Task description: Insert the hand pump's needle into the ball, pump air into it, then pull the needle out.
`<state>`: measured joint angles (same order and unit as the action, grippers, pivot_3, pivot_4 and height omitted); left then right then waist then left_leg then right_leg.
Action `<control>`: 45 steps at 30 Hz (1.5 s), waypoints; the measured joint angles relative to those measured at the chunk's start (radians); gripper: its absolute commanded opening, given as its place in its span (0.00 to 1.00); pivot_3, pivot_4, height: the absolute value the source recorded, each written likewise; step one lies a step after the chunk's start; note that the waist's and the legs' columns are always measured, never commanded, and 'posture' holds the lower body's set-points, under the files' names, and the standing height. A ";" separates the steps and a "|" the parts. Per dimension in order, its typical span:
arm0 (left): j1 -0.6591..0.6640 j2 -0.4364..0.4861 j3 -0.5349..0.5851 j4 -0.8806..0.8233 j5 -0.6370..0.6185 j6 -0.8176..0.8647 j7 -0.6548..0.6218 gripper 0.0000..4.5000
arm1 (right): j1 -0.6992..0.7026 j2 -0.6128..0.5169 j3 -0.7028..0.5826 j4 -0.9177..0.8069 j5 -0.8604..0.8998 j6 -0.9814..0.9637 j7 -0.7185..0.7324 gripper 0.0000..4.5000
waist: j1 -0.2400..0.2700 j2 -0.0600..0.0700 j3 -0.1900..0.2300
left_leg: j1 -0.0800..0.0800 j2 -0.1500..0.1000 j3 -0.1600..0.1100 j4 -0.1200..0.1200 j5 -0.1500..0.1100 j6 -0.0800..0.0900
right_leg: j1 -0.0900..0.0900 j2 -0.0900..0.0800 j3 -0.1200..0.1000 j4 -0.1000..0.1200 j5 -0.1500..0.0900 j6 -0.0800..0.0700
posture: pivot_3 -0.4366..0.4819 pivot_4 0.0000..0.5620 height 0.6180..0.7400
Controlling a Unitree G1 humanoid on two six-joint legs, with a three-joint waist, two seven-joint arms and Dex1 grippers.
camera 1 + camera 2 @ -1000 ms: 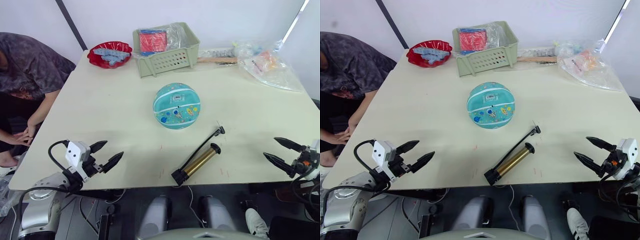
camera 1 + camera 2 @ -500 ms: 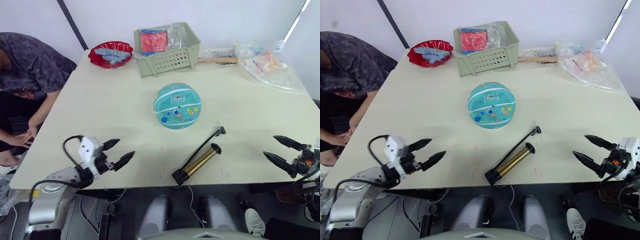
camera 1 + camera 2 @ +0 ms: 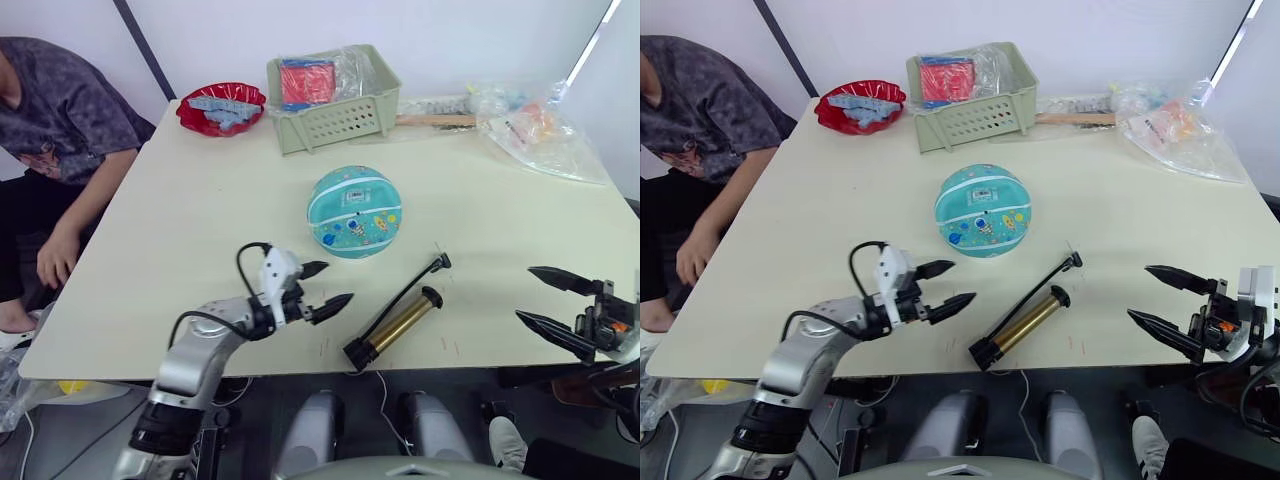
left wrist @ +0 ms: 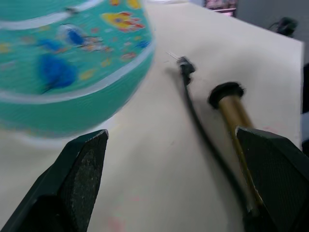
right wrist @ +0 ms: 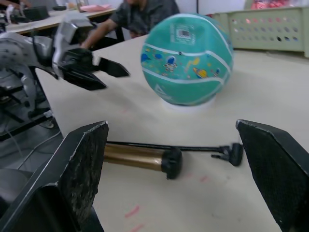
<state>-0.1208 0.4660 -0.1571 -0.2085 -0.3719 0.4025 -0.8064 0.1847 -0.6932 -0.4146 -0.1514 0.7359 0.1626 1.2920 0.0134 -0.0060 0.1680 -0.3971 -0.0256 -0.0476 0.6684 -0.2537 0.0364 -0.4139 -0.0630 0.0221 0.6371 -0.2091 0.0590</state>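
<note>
Brass-coloured and short, the hand pump (image 3: 393,326) lies flat on the table (image 3: 200,210) near its front edge, in the left eye view. Its long axis runs diagonally: the black handle end points toward the robot and to its left, the capped end away and to its right. Its hose (image 3: 405,293) runs alongside the barrel to the needle (image 3: 437,247) at the far tip, which points away toward the back of the table. The ball (image 3: 353,211) sits beyond the pump, apart from it, label up.

Compared with 0.5 s ago, the left gripper (image 3: 320,287) has swung in over the table from the front-left edge and now hovers between the ball and the pump's handle end, fingers spread, holding nothing. The right gripper (image 3: 556,300) has risen and shifted a little over the table's front-right part, fingers apart and empty. The person at the left has sat up.

From the left wrist view, the 2 fingers stand wide apart, with the ball (image 4: 63,58), hose and gold barrel (image 4: 240,121) ahead.

From the right wrist view, the 2 fingers frame the pump (image 5: 145,157) lying crosswise before the ball (image 5: 188,58), with the left gripper (image 5: 108,75) beyond.
</note>
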 measured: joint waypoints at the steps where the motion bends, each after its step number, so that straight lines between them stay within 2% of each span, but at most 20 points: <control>1: -0.002 -0.001 -0.009 0.000 0.004 0.004 0.002 1.00 | 0.000 0.003 0.002 0.000 0.000 0.000 -0.001 0.98 | -0.001 0.000 0.000 | 0.000 0.000 0.000 0.000 0.000 0.000 | 0.000 0.000 0.000 0.000 0.000 0.000 | 0.48 0.27 0.98; 10: -0.097 -0.058 -0.115 0.003 0.107 0.073 0.077 1.00 | 0.013 0.021 0.011 -0.002 -0.009 -0.019 0.013 0.98 | 0.001 0.000 0.000 | 0.000 0.000 0.000 0.000 0.000 0.000 | 0.000 0.000 0.000 0.000 0.000 0.001 | 0.48 0.27 0.98; 12: -0.101 -0.069 -0.133 0.003 0.115 0.074 0.083 0.89 | 0.017 0.024 0.012 -0.001 -0.012 -0.022 0.015 1.00 | 0.001 0.000 0.000 | 0.000 0.000 0.000 0.000 0.000 0.000 | 0.000 0.000 0.000 0.000 0.000 0.001 | 0.48 0.27 0.98; 13: -0.114 -0.102 -0.150 0.013 0.129 0.098 0.110 0.84 | 0.029 0.026 0.011 0.002 -0.017 -0.034 0.021 1.00 | 0.000 0.000 0.000 | 0.000 0.000 -0.001 0.000 0.000 0.000 | 0.000 0.001 0.000 0.000 0.000 0.001 | 0.48 0.27 0.98; 29: -0.307 -0.274 -0.287 0.294 0.312 0.104 0.200 0.84 | 0.048 0.053 0.014 -0.005 -0.025 -0.057 0.009 1.00 | 0.001 0.000 0.000 | 0.000 -0.002 -0.001 0.001 0.000 0.000 | 0.001 0.001 -0.001 0.000 0.002 0.003 | 0.48 0.27 0.98; 45: -0.427 -0.439 -0.290 0.604 0.421 -0.003 0.279 0.84 | 0.075 0.067 0.007 -0.031 -0.024 -0.059 -0.048 1.00 | 0.002 0.000 0.000 | 0.000 -0.003 -0.002 0.001 0.000 0.000 | 0.001 0.000 -0.001 0.000 0.000 0.007 | 0.48 0.27 0.98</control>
<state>-0.5477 0.0269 -0.4469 0.3950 0.0487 0.3994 -0.5274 0.2600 -0.6267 -0.4079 -0.1821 0.7115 0.1034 1.2439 0.0156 -0.0063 0.1682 -0.3976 -0.0287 -0.0496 0.6694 -0.2536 0.0365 -0.4128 -0.0632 0.0213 0.6372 -0.2091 0.0656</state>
